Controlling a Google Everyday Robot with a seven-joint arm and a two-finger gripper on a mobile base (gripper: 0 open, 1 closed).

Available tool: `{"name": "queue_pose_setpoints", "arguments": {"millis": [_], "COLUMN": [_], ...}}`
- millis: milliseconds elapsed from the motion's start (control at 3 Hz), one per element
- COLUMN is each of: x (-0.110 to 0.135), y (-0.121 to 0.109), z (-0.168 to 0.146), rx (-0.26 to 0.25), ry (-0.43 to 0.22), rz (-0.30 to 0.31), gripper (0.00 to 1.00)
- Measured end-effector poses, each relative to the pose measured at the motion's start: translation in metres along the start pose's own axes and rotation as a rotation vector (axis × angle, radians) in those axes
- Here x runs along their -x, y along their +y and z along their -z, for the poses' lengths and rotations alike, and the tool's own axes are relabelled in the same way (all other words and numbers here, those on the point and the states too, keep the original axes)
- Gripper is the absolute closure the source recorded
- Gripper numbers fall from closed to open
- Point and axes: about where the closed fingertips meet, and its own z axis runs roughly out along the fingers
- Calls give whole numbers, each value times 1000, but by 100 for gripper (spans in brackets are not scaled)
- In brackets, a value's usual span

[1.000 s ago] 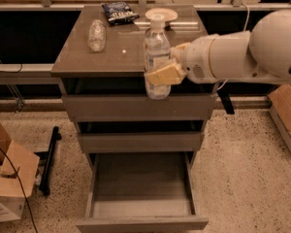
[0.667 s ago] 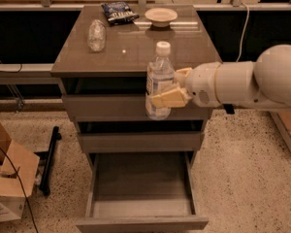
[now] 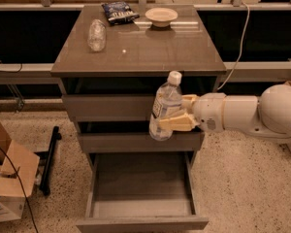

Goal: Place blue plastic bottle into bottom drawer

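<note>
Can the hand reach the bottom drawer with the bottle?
Probably yes: the hand grips the blue plastic bottle in front of the middle drawer, and the bottom drawer below stands open.

Clear blue plastic bottle (image 3: 165,106) — white cap, pale label — held by the cream gripper (image 3: 173,114) above the grey-brown bottom drawer (image 3: 143,223), brown surface (image 3: 150,52), dark blue snack bag (image 3: 119,11), cream bowl (image 3: 161,16), speckled floor (image 3: 242,188).

A short clear bottle (image 3: 97,35) lies on the cabinet top (image 3: 150,57) at left; a dark snack bag (image 3: 119,11) and a pale bowl (image 3: 161,16) sit near its back edge. An open cardboard box (image 3: 9,176) and a black bar (image 3: 49,159) lie on the floor, left.
</note>
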Motion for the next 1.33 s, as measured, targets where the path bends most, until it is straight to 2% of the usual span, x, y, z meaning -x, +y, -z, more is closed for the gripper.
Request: {"name": "queue_pose_setpoints", "arguments": {"millis": [333,667,1000,1333], "x": [-31,-73,-128,-135], "y": [1,-7,-23,-22], "z": [-25,-58,-85,-88], "rx": [30,62,77,85], "ry": [15,29,55,55], "rz": [22,82,106,97], "gripper": [100,100,100,100]}}
